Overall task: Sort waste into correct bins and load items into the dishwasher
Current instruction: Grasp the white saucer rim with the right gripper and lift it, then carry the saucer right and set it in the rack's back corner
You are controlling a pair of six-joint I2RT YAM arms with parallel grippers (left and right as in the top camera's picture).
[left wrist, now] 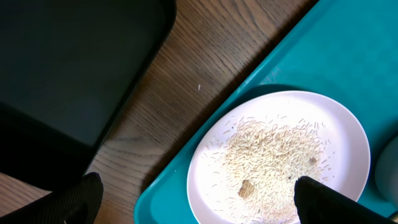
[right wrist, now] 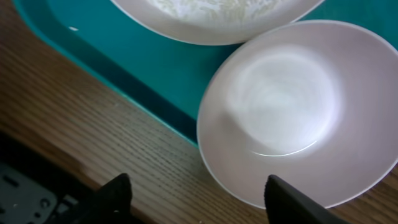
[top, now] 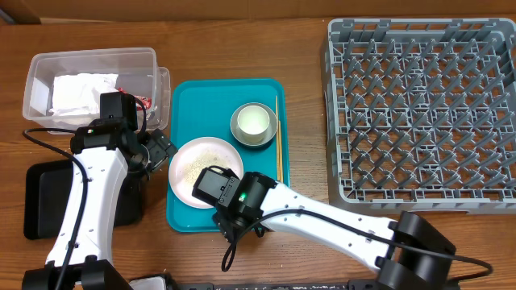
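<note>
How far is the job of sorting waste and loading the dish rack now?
Done: the paper napkin and red wrapper lie in the clear tub. In hand: the left gripper, open, hovers beside the large plate of rice crumbs; the right gripper, open, is at the small plate. Left: crumbs to the black tray; plates, bowl and chopsticks to the dish rack, which holds nothing.
</note>
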